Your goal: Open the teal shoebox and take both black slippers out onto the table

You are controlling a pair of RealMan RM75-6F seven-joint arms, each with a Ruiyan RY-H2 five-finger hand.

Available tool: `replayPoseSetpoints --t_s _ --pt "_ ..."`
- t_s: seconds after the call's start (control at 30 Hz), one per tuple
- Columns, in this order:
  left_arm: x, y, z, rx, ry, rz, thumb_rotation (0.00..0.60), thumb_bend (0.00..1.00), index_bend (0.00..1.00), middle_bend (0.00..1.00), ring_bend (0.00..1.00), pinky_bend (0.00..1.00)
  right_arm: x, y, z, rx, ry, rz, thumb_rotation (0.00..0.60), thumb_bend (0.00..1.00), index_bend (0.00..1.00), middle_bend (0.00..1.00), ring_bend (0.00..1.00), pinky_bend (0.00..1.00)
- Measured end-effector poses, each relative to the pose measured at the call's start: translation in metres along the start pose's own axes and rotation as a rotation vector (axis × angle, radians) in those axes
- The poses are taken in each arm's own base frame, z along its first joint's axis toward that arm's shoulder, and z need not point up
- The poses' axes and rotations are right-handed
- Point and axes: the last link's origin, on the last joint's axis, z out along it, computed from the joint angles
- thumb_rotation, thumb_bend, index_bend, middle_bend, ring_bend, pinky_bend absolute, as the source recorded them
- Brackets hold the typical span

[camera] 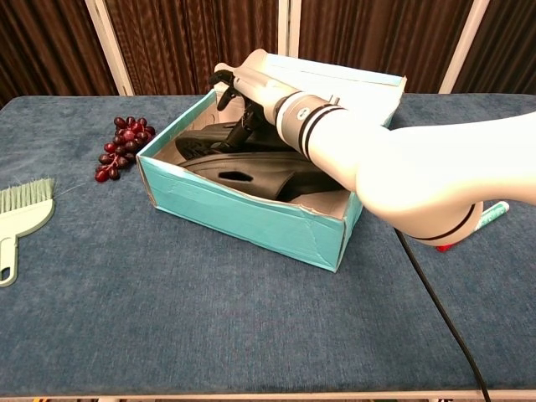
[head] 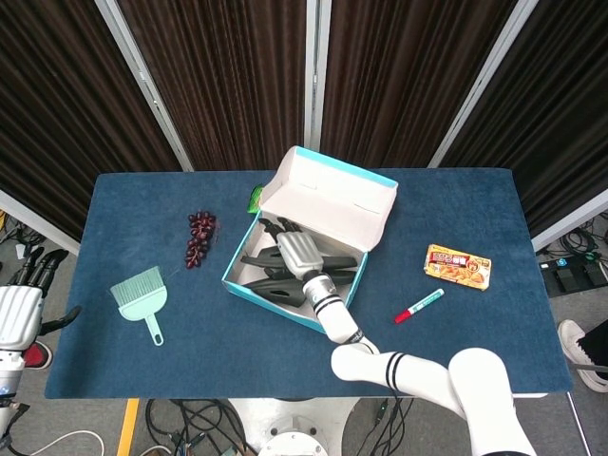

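The teal shoebox [head: 271, 302] [camera: 243, 213] stands open mid-table, its lid [head: 332, 204] [camera: 360, 84] tilted back. Two black slippers lie inside: the near one [camera: 251, 172] [head: 275, 290] and the far one [camera: 201, 141] [head: 256, 258]. My right hand [head: 299, 252] [camera: 251, 79] reaches into the box from above, fingers spread and pointing left, only the thumb reaching down to the far slipper. No grip on it shows. My left hand [head: 17, 313] hangs open beyond the table's left edge, away from everything.
Dark grapes [head: 199, 237] [camera: 123, 146] lie left of the box. A pale green hand brush [head: 142, 296] [camera: 21, 213] sits further left. To the right of the box are a yellow snack box [head: 458, 267] and a red-capped marker [head: 419, 306]. A green packet [head: 255, 198] peeks out behind the box.
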Motion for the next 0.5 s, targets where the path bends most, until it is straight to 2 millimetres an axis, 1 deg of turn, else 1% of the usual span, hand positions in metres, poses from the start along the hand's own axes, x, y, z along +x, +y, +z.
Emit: replayPoseSetpoints --t_s 0.2,0.33,0.5 --pt "0.0001 -0.0005 0.0006 0.001 0.001 -0.001 0.6 0.19 0.09 0.12 0.03 0.28 0.0012 0.0014 -0.0004 -0.008 0.025 -0.022 0.6 0.17 0.25 0.32 0.16 0.27" --pt "-0.0005 0.0 0.0007 0.0 -0.002 0.0 0.6 0.19 0.09 0.12 0.03 0.28 0.0021 0.0027 -0.0016 -0.015 0.04 -0.041 0.6 0.16 0.28 0.35 0.18 0.29" --pt "-0.0008 0.0001 0.0005 0.0 -0.003 0.002 0.6 0.19 0.09 0.12 0.03 0.28 0.0013 0.0056 -0.0025 -0.037 0.033 -0.067 0.6 0.15 0.29 0.35 0.19 0.29"
